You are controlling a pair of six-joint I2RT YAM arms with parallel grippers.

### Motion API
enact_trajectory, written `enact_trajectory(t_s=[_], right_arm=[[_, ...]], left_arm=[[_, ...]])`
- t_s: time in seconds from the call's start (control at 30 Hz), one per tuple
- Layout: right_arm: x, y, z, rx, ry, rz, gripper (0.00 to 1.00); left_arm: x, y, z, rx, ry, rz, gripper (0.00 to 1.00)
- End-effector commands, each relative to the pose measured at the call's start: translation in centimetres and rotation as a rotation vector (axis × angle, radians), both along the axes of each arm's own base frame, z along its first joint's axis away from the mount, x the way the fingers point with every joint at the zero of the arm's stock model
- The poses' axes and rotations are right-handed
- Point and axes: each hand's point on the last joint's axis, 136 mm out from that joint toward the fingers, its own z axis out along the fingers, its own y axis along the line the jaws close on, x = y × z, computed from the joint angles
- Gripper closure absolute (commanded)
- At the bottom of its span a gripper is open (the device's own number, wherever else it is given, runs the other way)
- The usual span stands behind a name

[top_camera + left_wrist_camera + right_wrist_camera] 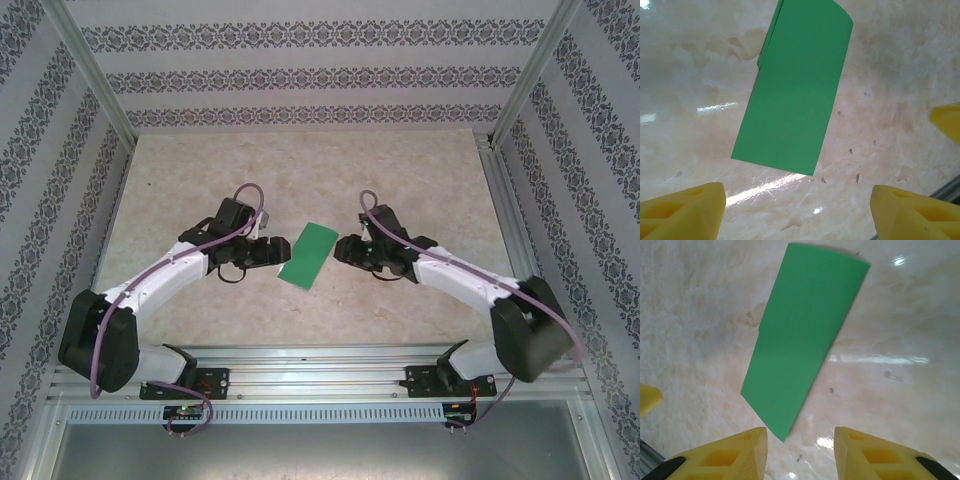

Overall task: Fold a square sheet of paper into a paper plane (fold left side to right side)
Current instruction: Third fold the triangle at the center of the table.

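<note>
We found the left gripper (262, 253) empty, jaws wide apart, just left of the paper (309, 255), which lay folded flat on the table (300, 170) between the arms, long axis slanting near-left to far-right, with the right gripper (345, 250), jaws apart too, closest at its right edge, and room all round.

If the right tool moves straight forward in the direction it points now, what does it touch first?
Most likely the folded green paper, whose near corner lies just ahead of the right tool. Its height above the table is unclear, so it might pass over.
</note>
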Motion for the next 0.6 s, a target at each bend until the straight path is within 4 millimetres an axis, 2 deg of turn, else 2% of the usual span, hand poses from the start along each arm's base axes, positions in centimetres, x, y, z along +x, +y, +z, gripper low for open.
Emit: enact_trajectory(t_s=[0.0, 0.13, 0.27, 0.57], right_arm=[[4.0, 4.4, 2.5, 0.144, -0.09, 0.003, 0.61], [6.4, 5.3, -0.3, 0.089, -0.062, 0.006, 0.6], [7.9, 5.3, -2.2, 0.061, -0.036, 0.007, 0.6], [8.1, 3.9, -6.8, -0.017, 0.062, 0.01, 0.61]], left_arm=[[1.8, -1.1, 1.5, -0.162, -0.054, -0.012, 0.23], [2.0, -0.5, -0.5, -0.142, -0.018, -0.006, 0.22], [2.2, -0.6, -2.4, -0.125, 0.014, -0.009, 0.22], [2.9, -1.4, -4.7, -0.13, 0.056, -0.035, 0.23]])
